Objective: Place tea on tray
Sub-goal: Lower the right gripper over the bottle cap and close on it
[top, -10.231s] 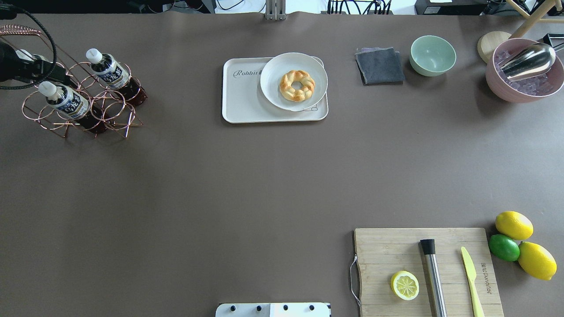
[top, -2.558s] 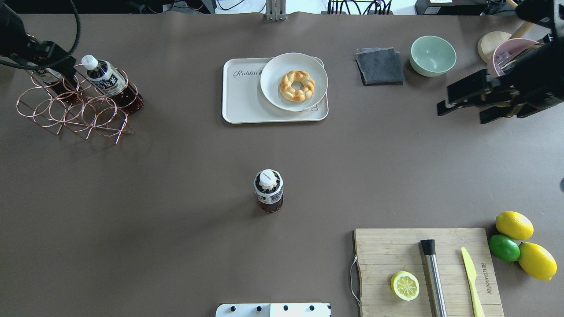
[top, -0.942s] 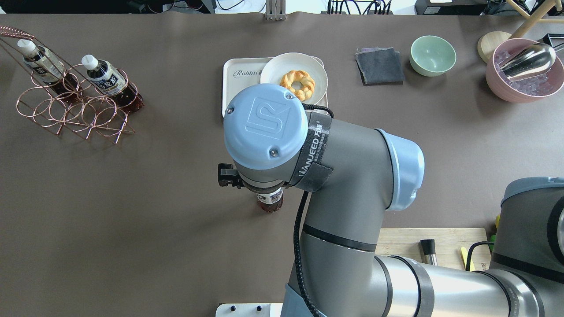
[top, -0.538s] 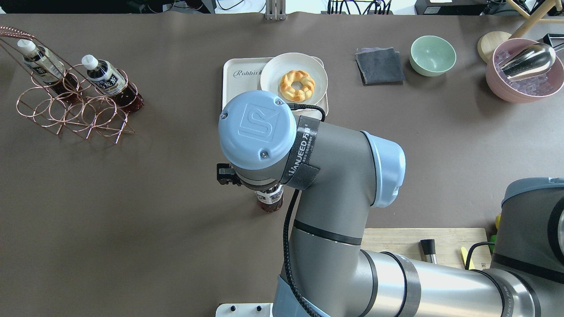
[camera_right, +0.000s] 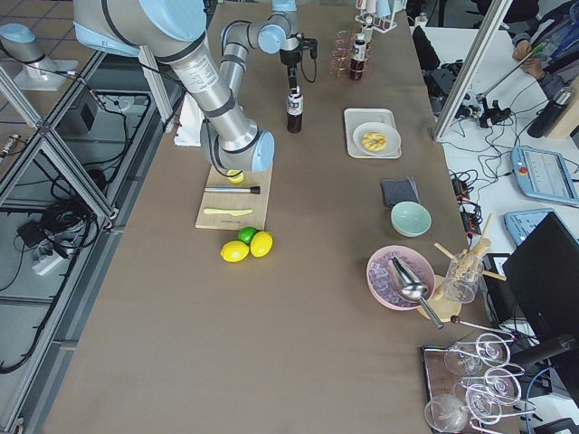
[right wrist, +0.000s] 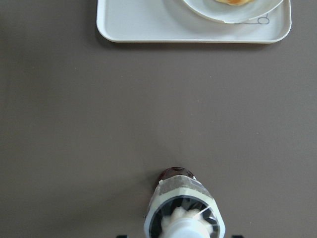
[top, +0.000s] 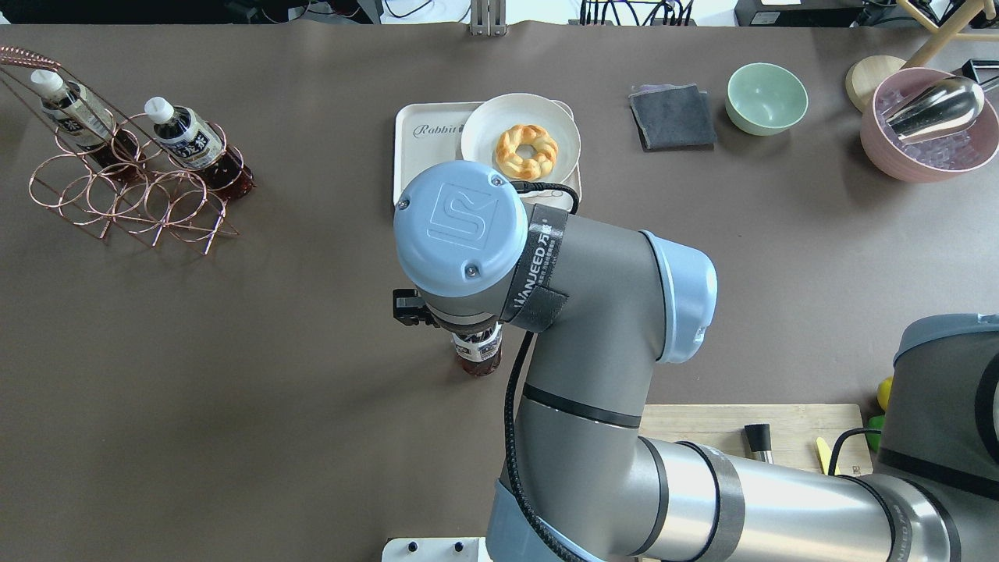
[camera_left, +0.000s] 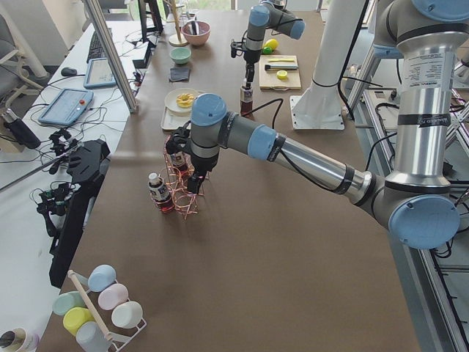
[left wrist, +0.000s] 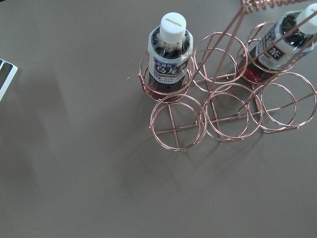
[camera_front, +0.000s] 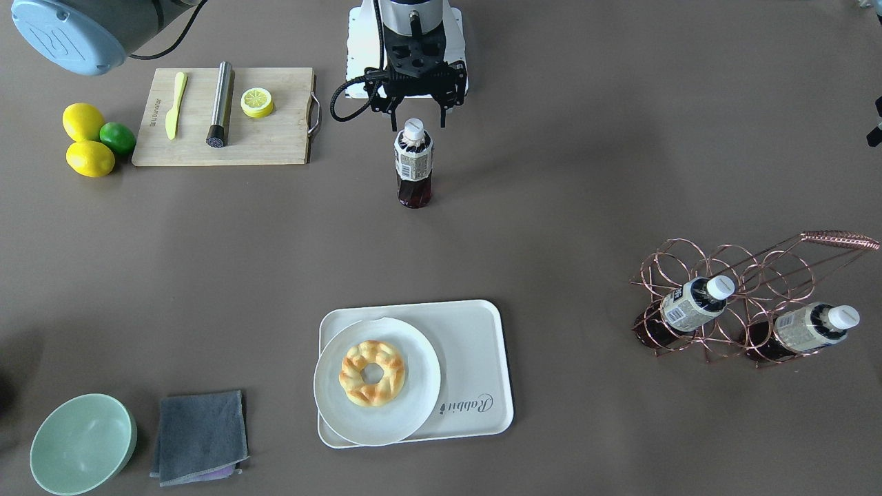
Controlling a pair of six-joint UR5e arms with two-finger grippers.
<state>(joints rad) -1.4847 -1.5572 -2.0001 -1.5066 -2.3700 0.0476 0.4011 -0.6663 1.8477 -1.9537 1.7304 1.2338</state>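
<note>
Tea (camera_front: 413, 162) stands below spread right jaws, left jaws unclear; tray (camera_front: 472, 355) holds plate (camera_front: 415, 408) with doughnut (camera_front: 354, 376).

- Overhead: from behind the robot, looks forward and down on the table (top: 234, 351).
- Front: opposite side, faces the robot, steep.
- Sides: table ends, distant.
- Wrists: close, downward.
- Overhead, front and right wrist share the tray (top: 414, 152).
</note>
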